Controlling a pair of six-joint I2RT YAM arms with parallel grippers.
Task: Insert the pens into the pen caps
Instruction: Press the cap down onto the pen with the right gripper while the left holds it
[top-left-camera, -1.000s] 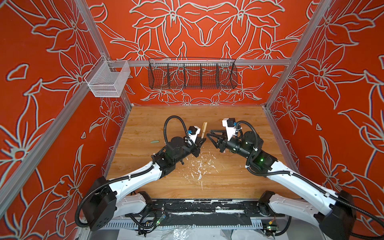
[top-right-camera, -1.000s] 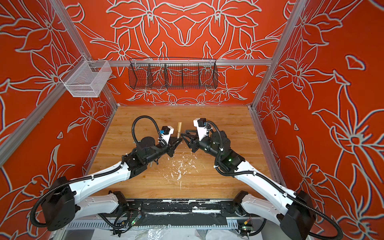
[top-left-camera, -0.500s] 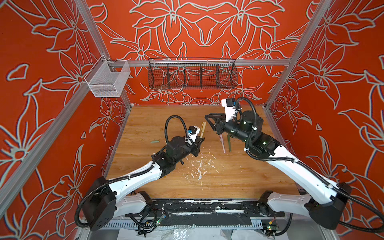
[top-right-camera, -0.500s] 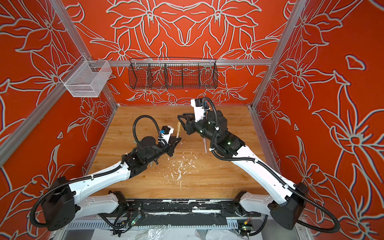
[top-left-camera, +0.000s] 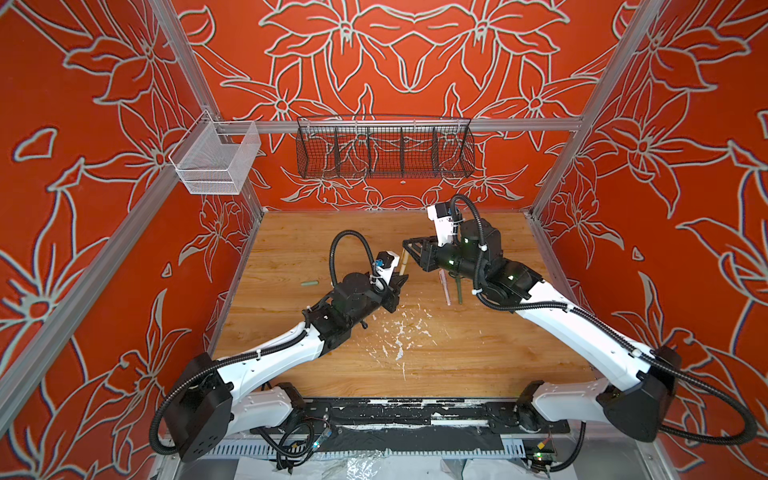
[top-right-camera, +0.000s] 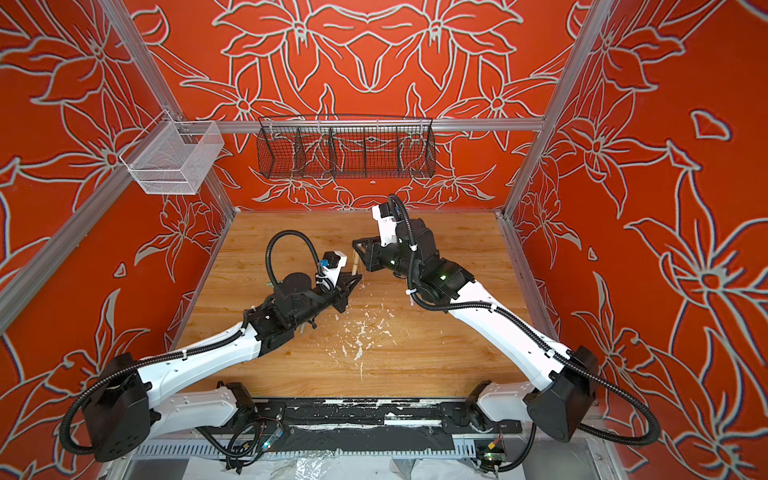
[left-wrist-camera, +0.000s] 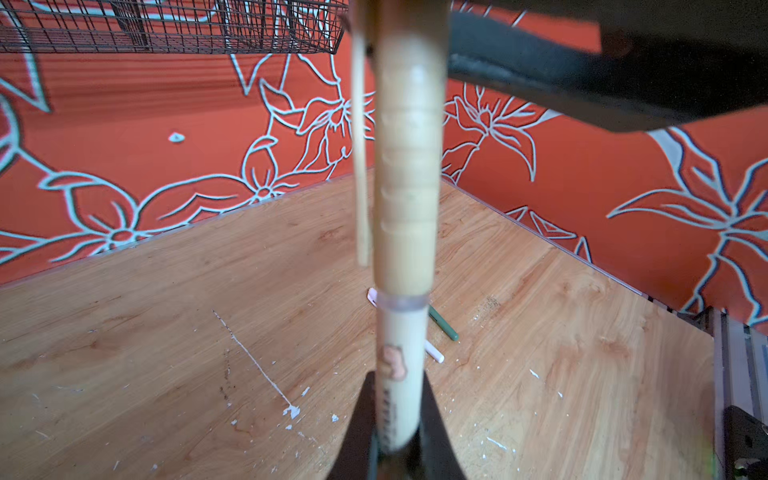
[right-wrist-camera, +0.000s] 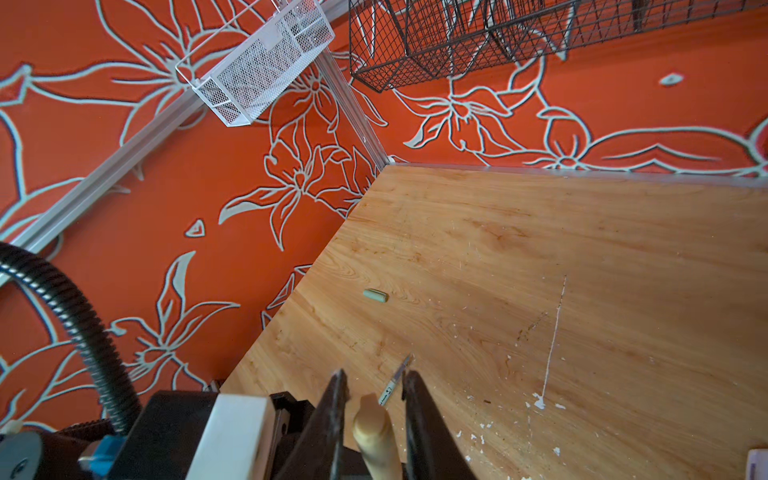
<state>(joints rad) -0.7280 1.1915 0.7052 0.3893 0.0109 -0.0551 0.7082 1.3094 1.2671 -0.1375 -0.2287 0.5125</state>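
The tan pen (left-wrist-camera: 401, 357) stands upright with my left gripper (left-wrist-camera: 397, 378) shut on its lower barrel. The tan pen cap (left-wrist-camera: 407, 187) sits on its upper end. In both top views the pen (top-left-camera: 404, 262) rises just above the left gripper (top-left-camera: 401, 284). My right gripper (right-wrist-camera: 376, 386) reaches over from the right and straddles the cap's top (right-wrist-camera: 372, 419). Its fingers (right-wrist-camera: 338, 399) stand open, with gaps beside the cap. A pale green cap (top-left-camera: 309, 283) lies alone to the left. A pink pen (top-left-camera: 445, 291) and a dark green pen (top-left-camera: 459, 291) lie under the right arm.
A pale pen with a dark tip (right-wrist-camera: 397, 380) lies on the wood below the left arm. White paint flecks (top-left-camera: 399, 332) spot the table's middle. A black wire basket (top-left-camera: 384, 149) and a white mesh basket (top-left-camera: 216, 160) hang on the walls.
The right arm lifted and swung toward the back, uncovering the pink and dark green pens. Its jaws have narrowed around the top of the tan cap. The left gripper stayed put.
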